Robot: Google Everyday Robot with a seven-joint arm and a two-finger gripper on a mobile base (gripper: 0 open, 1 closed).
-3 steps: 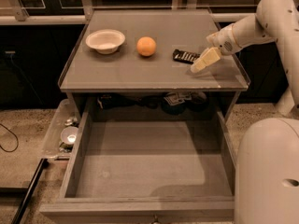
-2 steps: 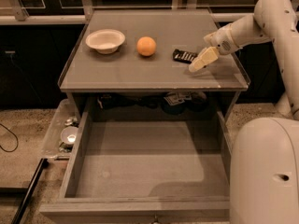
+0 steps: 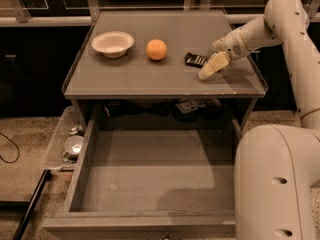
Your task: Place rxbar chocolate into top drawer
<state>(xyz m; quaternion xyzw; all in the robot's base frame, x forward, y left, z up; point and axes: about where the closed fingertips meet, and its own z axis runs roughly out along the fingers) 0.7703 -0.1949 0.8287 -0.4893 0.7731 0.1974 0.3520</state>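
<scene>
The rxbar chocolate (image 3: 195,59), a small black bar with pale lettering, lies flat on the grey cabinet top (image 3: 150,79), right of the orange. My gripper (image 3: 207,72) hangs low over the cabinet top, just right of and in front of the bar, at its near end. I cannot tell whether it touches the bar. The top drawer (image 3: 150,179) is pulled out wide below the cabinet top, and its flat grey bottom is bare.
An orange (image 3: 156,49) and a white bowl (image 3: 113,43) sit on the cabinet top, left of the bar. My arm (image 3: 280,19) reaches in from the right. My base (image 3: 275,184) stands by the drawer's right side. A tray with small items (image 3: 72,144) lies left of the drawer.
My gripper has moved slightly left and down toward the bar's near end. The bar, orange, bowl and drawer have not moved.
</scene>
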